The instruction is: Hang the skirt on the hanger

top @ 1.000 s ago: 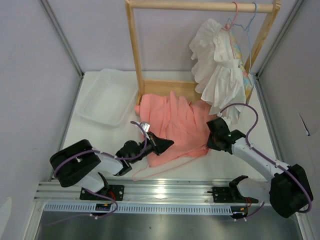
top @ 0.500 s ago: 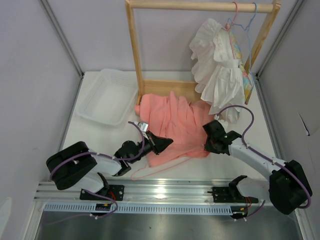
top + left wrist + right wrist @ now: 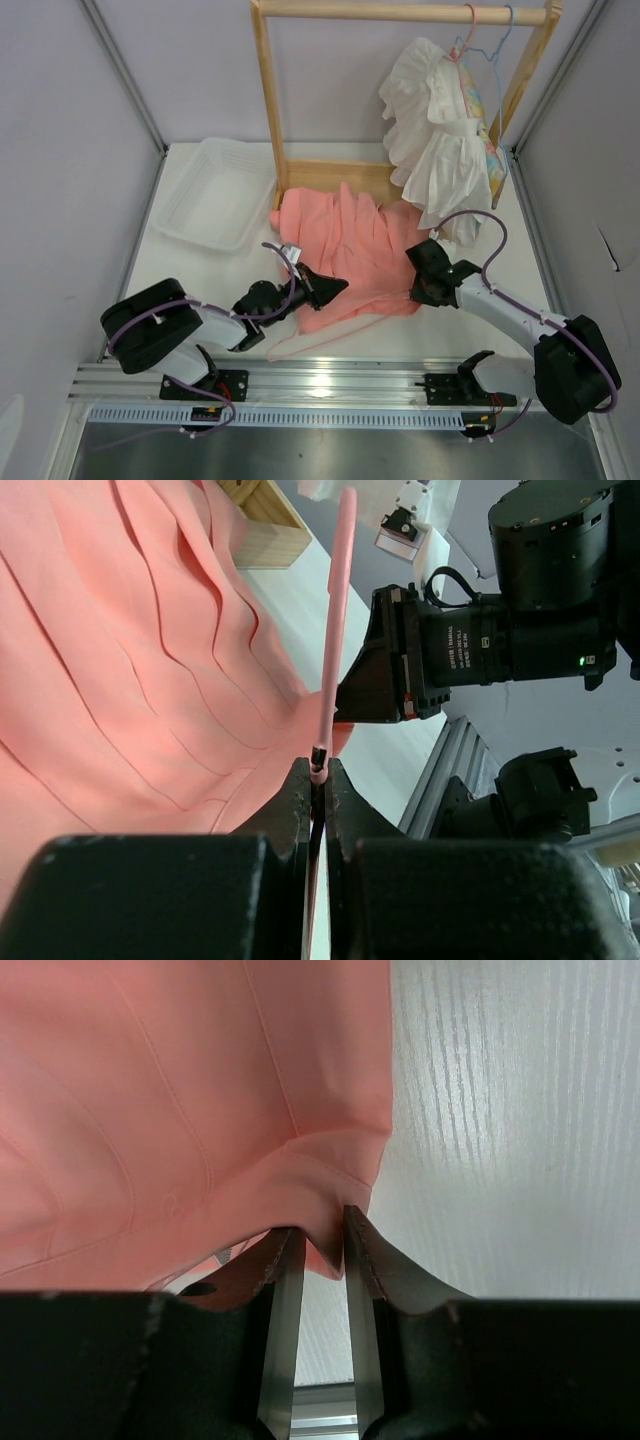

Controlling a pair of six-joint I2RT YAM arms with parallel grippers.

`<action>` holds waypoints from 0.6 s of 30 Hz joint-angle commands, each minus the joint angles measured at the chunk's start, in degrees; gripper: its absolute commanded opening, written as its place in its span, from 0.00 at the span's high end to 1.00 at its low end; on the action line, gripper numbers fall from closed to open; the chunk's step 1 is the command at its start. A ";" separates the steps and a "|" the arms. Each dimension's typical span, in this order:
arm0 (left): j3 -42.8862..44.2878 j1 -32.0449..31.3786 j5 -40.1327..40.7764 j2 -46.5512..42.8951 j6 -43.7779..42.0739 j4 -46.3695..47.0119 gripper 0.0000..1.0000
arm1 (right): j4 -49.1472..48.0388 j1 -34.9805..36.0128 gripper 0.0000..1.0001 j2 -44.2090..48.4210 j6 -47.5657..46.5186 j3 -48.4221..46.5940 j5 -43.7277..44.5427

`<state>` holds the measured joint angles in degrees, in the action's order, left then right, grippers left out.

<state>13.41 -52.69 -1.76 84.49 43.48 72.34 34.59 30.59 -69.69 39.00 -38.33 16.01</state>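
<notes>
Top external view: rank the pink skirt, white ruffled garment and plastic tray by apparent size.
1. skirt, the largest.
2-3. white ruffled garment and plastic tray: these look alike, and the garment hangs nearer the camera, so I leave them unranked.

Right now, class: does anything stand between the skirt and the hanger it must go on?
Nothing visible does. The left gripper is shut on the hanger, whose wire runs beside the skirt at its near edge. The right gripper is still part open around the skirt's corner.

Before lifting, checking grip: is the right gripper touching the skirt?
Touching. Right wrist view shows the right gripper with the skirt hem between its part-open fingers.
</notes>
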 commanded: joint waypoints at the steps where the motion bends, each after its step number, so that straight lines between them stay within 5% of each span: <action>1: 2.85 -0.49 -0.09 0.41 -0.77 26.54 1.00 | -0.57 -0.53 0.73 1.75 0.11 -0.87 1.39; 18: 4.61 -1.63 0.44 0.85 -2.96 26.54 1.00 | 2.15 -1.58 0.76 4.48 1.78 -1.84 3.15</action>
<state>15.81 -53.67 -1.78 85.54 42.52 72.36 36.03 29.41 -65.32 39.48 -38.50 16.51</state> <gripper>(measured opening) 0.047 0.243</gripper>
